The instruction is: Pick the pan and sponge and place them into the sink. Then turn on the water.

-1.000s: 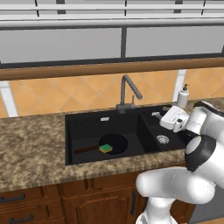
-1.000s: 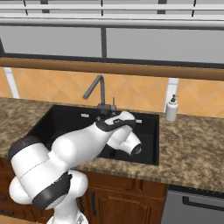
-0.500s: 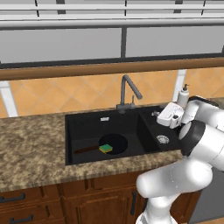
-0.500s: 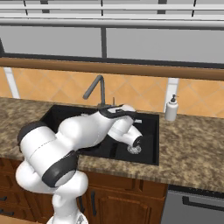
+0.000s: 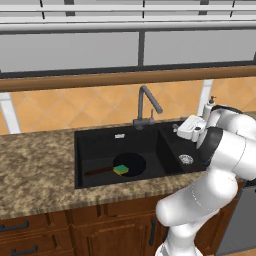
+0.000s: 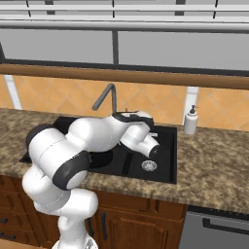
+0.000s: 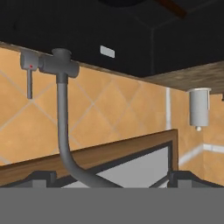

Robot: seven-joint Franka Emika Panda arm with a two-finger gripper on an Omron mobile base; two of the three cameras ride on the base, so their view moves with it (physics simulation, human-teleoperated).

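Faucet (image 5: 148,105): a rigid dark grey gooseneck at the rear rim of the black double-basin sink (image 5: 90,142); its small side lever (image 7: 29,74) is probably light and slick, best pushed near its tip. Pan (image 5: 131,164) and green sponge (image 5: 120,170) lie in the large basin. Gripper (image 5: 176,128), fingers apart, is empty.

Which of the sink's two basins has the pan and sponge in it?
The large basin, left of the faucet: pan and sponge lie there; the small basin shows just its drain.
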